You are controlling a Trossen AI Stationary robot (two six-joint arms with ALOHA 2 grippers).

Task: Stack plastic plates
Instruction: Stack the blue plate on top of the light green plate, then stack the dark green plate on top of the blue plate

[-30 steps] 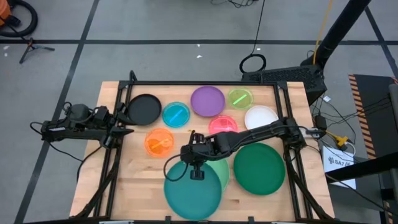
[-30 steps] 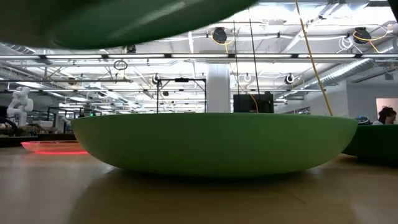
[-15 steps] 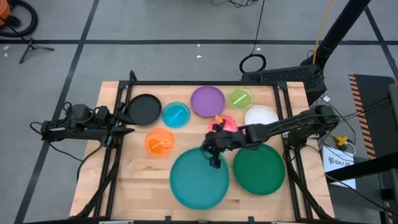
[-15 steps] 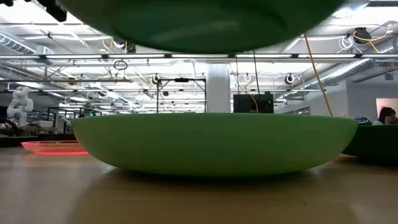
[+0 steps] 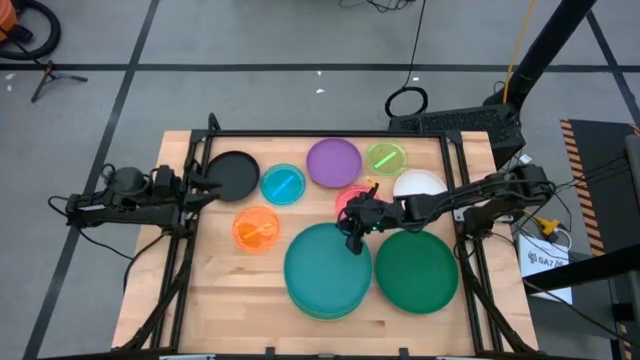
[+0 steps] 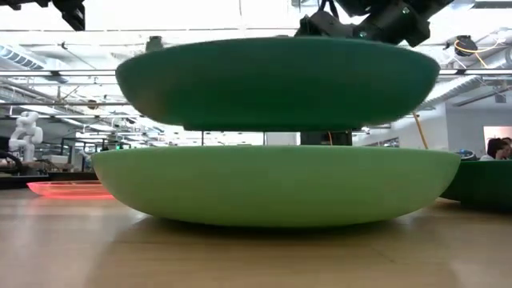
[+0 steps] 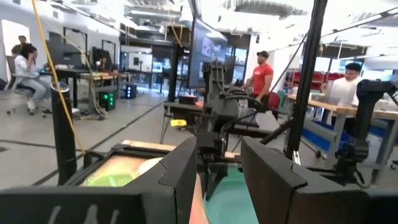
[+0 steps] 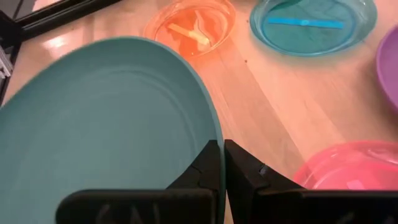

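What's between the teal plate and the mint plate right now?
Nothing: the low view shows an air gap between teal plate, pinched by the right gripper, and mint plate.

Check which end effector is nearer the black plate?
Left. The left end effector sits just beside the black plate at the table's left edge; the right end effector is across the table, clamping the teal plate.

Seen level across the tabletop (image 6: 72,256), a mint plate (image 6: 276,186) sits in the middle, filling most of the width. A teal plate (image 6: 278,83) hangs just above it, level, with a thin gap between the two. Dark arm parts show at the teal plate's far upper right edge. A pink plate (image 6: 68,190) lies far left, and a dark green plate (image 6: 484,186) at the right edge.
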